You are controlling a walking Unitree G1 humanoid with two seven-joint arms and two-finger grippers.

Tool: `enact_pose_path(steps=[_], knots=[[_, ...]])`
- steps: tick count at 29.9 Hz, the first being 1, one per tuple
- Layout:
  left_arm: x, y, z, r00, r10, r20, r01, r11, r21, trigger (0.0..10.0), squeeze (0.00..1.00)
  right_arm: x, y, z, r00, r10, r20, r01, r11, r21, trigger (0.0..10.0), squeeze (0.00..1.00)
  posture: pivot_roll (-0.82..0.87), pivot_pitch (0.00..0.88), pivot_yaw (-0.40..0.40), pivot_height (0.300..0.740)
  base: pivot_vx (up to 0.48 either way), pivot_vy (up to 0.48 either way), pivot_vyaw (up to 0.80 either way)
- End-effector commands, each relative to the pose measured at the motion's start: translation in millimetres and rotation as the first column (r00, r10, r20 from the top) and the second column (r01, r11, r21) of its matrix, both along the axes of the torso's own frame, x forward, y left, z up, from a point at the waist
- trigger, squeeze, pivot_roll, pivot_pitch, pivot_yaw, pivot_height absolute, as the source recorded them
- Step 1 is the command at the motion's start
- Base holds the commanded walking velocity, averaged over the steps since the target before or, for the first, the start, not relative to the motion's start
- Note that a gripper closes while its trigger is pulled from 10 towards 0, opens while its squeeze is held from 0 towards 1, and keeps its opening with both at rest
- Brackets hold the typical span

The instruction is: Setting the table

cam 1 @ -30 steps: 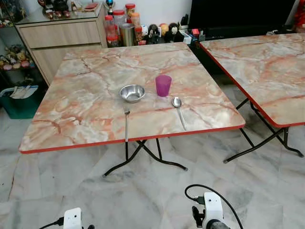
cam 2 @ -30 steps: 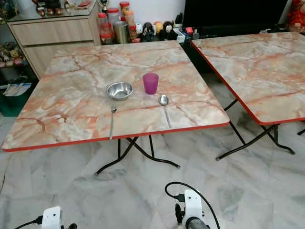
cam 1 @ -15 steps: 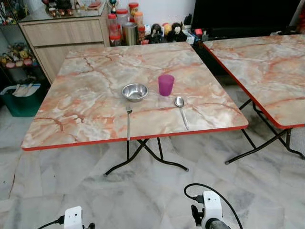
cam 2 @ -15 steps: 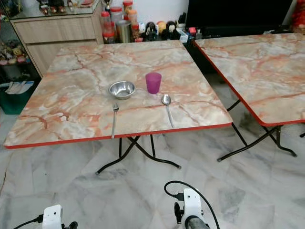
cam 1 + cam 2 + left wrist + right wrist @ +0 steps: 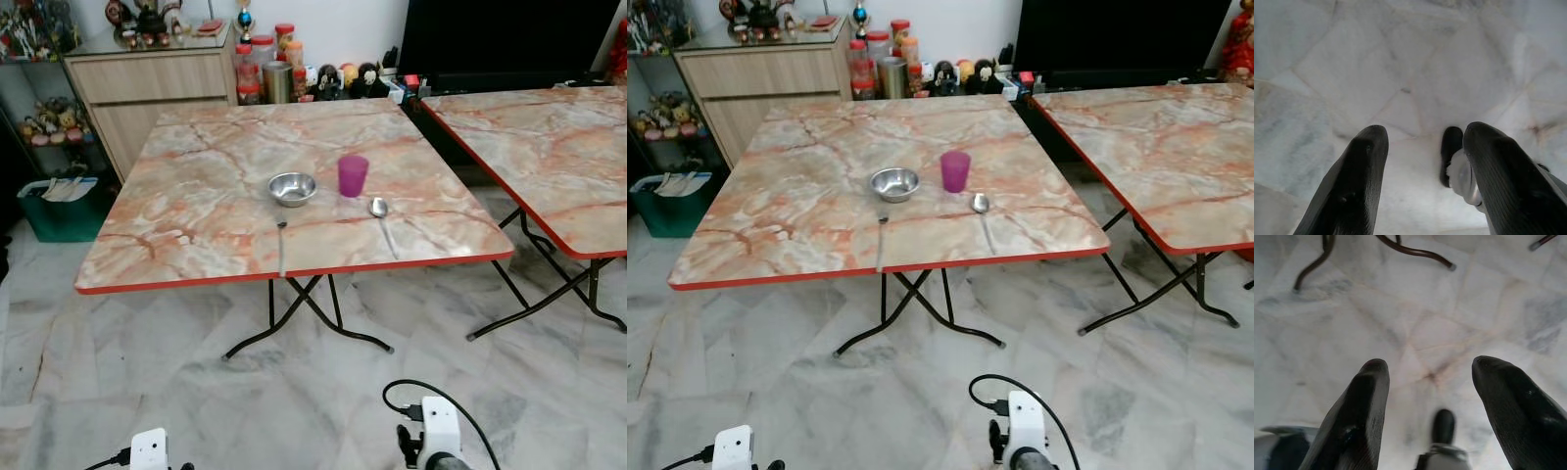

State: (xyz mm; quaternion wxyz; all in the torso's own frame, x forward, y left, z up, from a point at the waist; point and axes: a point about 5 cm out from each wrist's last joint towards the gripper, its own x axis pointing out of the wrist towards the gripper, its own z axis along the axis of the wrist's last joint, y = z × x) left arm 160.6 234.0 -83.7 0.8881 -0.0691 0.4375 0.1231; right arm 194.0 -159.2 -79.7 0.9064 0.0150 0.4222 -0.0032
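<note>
A marble-patterned folding table (image 5: 196, 206) with a red edge stands ahead of me. On it sit a steel bowl (image 5: 292, 188), a purple cup (image 5: 353, 175) to its right, a fork (image 5: 281, 247) near the front edge below the bowl, and a spoon (image 5: 383, 219) below the cup. Both arms hang low over the floor, far short of the table. My left gripper (image 5: 1422, 147) is open over bare floor tiles. My right gripper (image 5: 1430, 382) is open too, with the table's dark legs (image 5: 1415, 249) beyond it.
A second marble table (image 5: 549, 147) stands to the right with a gap between the two. Behind are a wooden cabinet (image 5: 147, 83), jars and figurines (image 5: 284, 73), and a dark TV (image 5: 500, 39). A green bin (image 5: 59, 206) sits at the left. Marble floor (image 5: 294, 392) lies between me and the table.
The whole scene has shifted right and farther off in the picture, so the camera has moved back and turned left. The tableware lies where it was. Both arms hang as before.
</note>
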Motion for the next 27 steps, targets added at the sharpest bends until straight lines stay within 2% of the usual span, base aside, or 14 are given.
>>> enact_pose_path(steps=[1, 11, 24, 27], knots=[[1.2, 0.6, 0.5, 1.000, 0.008, -0.001, -0.008, 1.000, 0.000, 10.0, 0.00, 3.8, -5.5, 2.6, 1.000, -0.022, 0.020, 0.022, 1.000, -0.006, 10.0, 0.00, 0.06, 0.000, 0.040, 0.740, 0.000, 0.412, 0.00], [3.8, 0.7, 1.6, 1.000, 0.002, 0.005, -0.002, 1.000, 0.008, 10.0, 0.00, 4.2, -6.5, 2.9, 0.999, -0.028, 0.022, 0.028, 1.000, 0.001, 10.0, 0.00, 0.06, 0.000, 0.039, 0.740, 0.000, 0.401, 0.00], [9.3, 2.9, 5.7, 0.999, -0.014, 0.049, 0.013, 1.000, 0.021, 10.0, 0.00, 6.7, -2.0, 4.9, 0.998, 0.014, 0.055, -0.015, 1.000, 0.008, 10.0, 0.00, 0.07, 0.000, 0.042, 0.740, 0.000, 0.000, 0.00], [10.4, 3.6, 6.4, 0.999, -0.016, 0.052, 0.015, 1.000, 0.026, 10.0, 0.00, 8.2, -0.5, 5.8, 0.998, 0.016, 0.062, -0.017, 1.000, 0.009, 10.0, 0.00, 0.07, 0.000, 0.046, 0.740, 0.291, 0.000, 0.80]])
